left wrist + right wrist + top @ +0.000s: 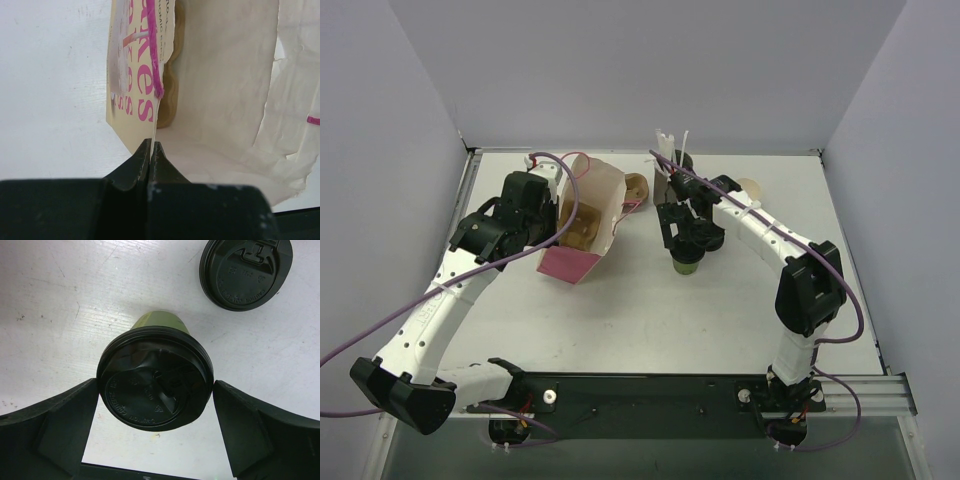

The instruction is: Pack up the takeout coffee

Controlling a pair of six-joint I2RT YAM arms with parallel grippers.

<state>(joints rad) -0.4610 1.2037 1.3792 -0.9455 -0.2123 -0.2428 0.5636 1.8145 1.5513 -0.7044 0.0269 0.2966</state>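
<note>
— Near the middle of the white table (620, 310), where is the small green paper cup (159, 322) found?

— It is stood upright there and is capped by a black round plastic lid (155, 385). It is flanked by the fingers of the right end effector (155, 390). The fingers are spread to the lid's rim; whether the rim is pressed cannot be told.

— Is anything laid beside it?

— A second black round plastic lid (246, 272) is seen flat on the table, near the cup but apart from it.

— And the left end effector (151, 147)?

— It is clenched on the edge of a cream paper bag with pink lettering (225, 75). The bag is stood upright at the left, apart from the cup, with its inside exposed.
</note>
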